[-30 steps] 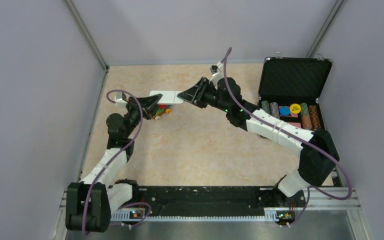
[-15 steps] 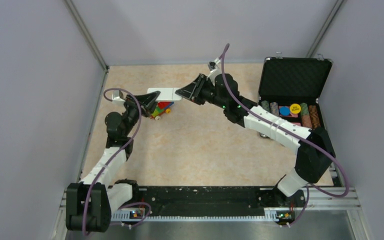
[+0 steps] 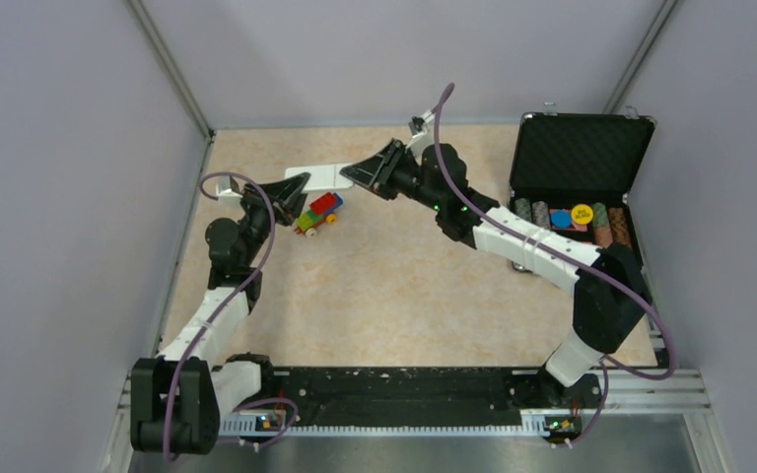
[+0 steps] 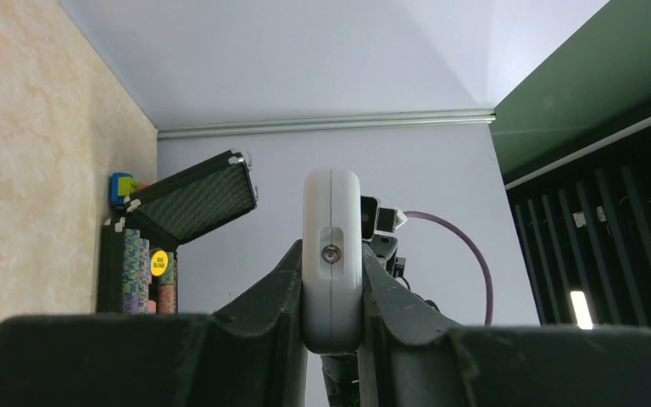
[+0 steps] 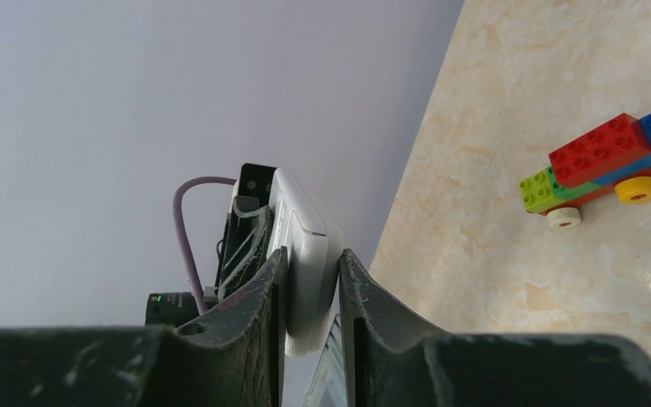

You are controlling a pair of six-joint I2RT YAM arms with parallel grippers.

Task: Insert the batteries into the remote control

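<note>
The light-grey remote control hangs in the air above the back of the table, held at both ends. My left gripper is shut on its left end, and in the left wrist view the remote stands end-on between the two dark fingers. My right gripper is shut on its right end, and in the right wrist view the remote is pinched between the fingers. No batteries show in any view.
A colourful toy-brick train lies on the table under the remote and shows in the right wrist view. An open black case with stacks of chips stands at the back right. Grey walls close in the table.
Both grippers have lifted the remote and carried it toward the back of the table. The toy-brick train under it is now uncovered.
</note>
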